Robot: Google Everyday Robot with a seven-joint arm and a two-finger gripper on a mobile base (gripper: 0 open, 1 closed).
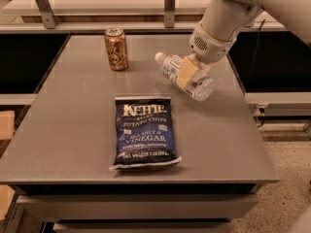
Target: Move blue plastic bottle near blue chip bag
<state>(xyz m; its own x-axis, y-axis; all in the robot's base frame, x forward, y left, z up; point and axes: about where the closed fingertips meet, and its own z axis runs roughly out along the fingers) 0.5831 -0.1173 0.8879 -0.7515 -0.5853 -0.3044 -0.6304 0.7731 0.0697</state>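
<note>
Gripping the blue plastic bottle around its middle, the gripper sits over the far-right part of the worktop, closer to the right edge than to the left. The jaws are closed onto the bottle's body, with one tan finger pad lying across the label. The white arm comes in from the far-right corner.

Count: one gripper, one bottle, one chip bag, one can, one worktop.

The bottle is inside the gripper, lying roughly on its side and slanted. Its white cap sticks out on the far-left side of the gripper, pointing towards the can. Its clear base sticks out on the near-right side, towards the right edge. The bottle is held above the worktop.

The blue chip bag lies flat around the middle of the worktop, with its lower crimped end close to the near edge. It is nearer the viewer than the bottle and to its left, apart from it and not touching.

A gold-brown soda can stands upright near the far edge, left of centre and left of the bottle's cap, apart from it.
</note>
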